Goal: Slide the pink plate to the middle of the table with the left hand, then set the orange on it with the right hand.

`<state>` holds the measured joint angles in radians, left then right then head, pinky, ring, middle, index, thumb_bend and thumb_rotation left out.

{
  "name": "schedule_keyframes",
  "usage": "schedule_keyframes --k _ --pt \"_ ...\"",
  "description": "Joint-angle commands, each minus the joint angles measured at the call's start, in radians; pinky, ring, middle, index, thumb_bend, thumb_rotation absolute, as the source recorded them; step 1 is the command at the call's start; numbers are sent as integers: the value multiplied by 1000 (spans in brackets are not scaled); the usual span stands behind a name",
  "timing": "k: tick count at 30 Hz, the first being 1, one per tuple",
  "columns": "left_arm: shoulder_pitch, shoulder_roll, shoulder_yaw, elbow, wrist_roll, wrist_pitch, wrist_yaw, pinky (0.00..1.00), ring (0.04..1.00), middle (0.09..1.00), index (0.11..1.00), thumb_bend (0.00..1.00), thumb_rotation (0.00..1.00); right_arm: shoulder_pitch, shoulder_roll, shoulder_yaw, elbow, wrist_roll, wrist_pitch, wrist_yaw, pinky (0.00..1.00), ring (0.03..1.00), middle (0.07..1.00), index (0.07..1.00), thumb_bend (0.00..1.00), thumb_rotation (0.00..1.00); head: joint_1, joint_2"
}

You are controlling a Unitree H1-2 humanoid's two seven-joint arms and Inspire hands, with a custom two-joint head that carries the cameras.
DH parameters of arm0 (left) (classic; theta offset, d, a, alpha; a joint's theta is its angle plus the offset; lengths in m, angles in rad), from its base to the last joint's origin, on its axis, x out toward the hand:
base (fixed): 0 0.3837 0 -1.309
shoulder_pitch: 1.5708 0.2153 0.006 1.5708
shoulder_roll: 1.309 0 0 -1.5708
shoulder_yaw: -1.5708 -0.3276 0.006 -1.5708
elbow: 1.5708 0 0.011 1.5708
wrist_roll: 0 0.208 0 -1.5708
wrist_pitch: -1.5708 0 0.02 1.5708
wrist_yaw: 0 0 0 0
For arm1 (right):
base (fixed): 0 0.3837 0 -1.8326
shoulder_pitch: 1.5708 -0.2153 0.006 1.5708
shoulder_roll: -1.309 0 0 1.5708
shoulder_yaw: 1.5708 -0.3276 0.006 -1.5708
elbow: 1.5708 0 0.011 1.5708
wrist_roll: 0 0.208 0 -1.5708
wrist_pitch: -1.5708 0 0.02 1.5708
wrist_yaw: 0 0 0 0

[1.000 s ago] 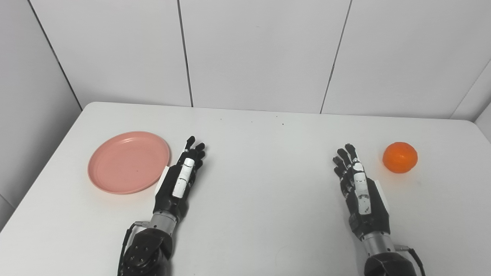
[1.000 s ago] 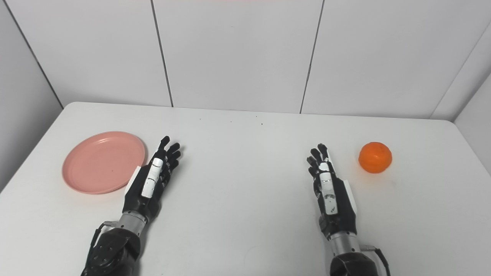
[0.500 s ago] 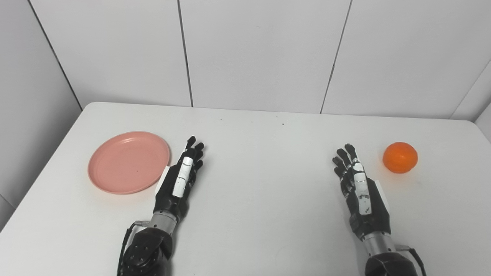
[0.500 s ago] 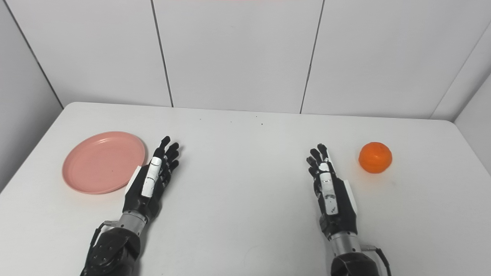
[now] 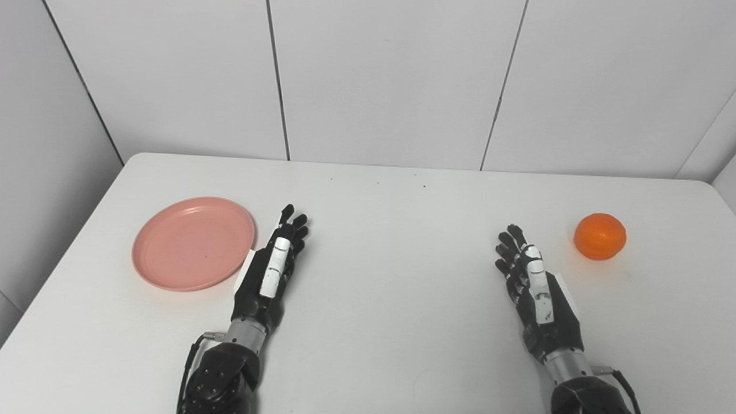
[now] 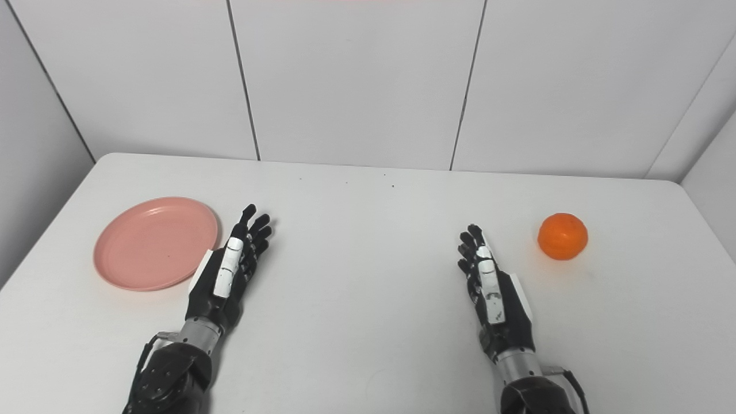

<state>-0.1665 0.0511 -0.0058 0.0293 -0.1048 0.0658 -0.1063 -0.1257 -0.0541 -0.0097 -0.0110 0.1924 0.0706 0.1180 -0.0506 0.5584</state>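
With the pink plate sitting at the table's left side, the left hand is waiting empty and open-fingered just right of it, ready to push, while the right hand, likewise open, is idling left of the orange.

- The plate is lying on the left part of the table.
- The left hand is resting just right of the plate, near its rim.
- The orange is sitting on the table's right side.
- The right hand is lying left of the orange, nearer the front edge, apart from it.
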Motion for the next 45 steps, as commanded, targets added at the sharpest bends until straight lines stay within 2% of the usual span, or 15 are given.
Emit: schedule_keyframes --k 1,3,7,8,9,10,11,12,19,23,30,36,39,42,45 --pt "-34 -3 -11 -4 13 -25 -1 1000 957 964 1000 783 931 -26 -2 3 -17 -4 -10 8 1000 975 962 976 726 994 7 -4" --pt "-34 -6 -8 5 8 -24 -3 1000 965 965 1000 797 924 -27 -3 2 -6 -3 -20 12 1000 975 962 975 731 990 16 -11" --pt "-38 -5 -16 54 10 -86 -16 1000 962 970 1000 817 917 -29 -9 -5 39 4 -66 29 1000 976 963 976 734 981 51 -47" --pt "-40 -8 -19 69 14 -101 -14 1000 960 970 1000 797 916 -31 -12 -8 55 8 -78 34 1000 976 963 977 734 980 79 -71" --pt "-40 -11 -23 77 20 -112 -10 1000 957 967 1000 773 917 -33 -15 -11 69 11 -88 41 1000 978 964 979 737 978 84 -76" --pt "-42 -19 -28 88 27 -117 -3 1000 956 966 1000 766 916 -38 -20 -15 92 17 -106 50 1000 980 966 982 738 978 119 -105" --pt "-42 -26 -31 98 33 -127 3 1000 957 966 1000 762 910 -40 -24 -18 108 23 -118 58 1000 981 967 984 738 980 119 -105" --pt "-46 -35 -36 117 40 -142 9 1000 954 967 1000 752 906 -45 -31 -23 133 29 -134 69 1000 982 969 985 737 982 161 -137" --pt "-66 -84 -51 194 67 -184 34 1000 938 972 1000 651 920 -58 -74 -52 226 67 -183 122 1000 992 980 1000 741 994 264 -191" --pt "-66 -99 -59 228 100 -224 49 980 913 957 1000 630 903 -55 -93 -64 244 85 -194 148 1000 996 986 1000 730 1000 310 -199" --pt "-84 -108 -59 303 114 -301 63 966 906 953 1000 688 896 -67 -100 -72 280 99 -207 172 1000 1000 1000 1000 726 1000 327 -206" --pt "-86 -107 -60 304 117 -305 67 969 908 953 1000 680 906 -74 -103 -74 293 109 -209 191 1000 1000 997 1000 722 1000 325 -202" --pt "-77 -95 -72 277 158 -303 80 953 903 947 1000 705 929 -65 -99 -72 273 109 -198 193 1000 1000 999 1000 718 1000 324 -199" --pt "-68 -69 -92 222 179 -289 57 912 887 933 1000 713 929 -55 -91 -67 256 107 -193 192 1000 1000 1000 1000 724 1000 315 -197" --pt "-75 -15 -118 159 122 -237 -44 855 856 900 1000 732 899 -41 -82 -58 229 90 -184 178 1000 1000 1000 1000 725 1000 295 -192"
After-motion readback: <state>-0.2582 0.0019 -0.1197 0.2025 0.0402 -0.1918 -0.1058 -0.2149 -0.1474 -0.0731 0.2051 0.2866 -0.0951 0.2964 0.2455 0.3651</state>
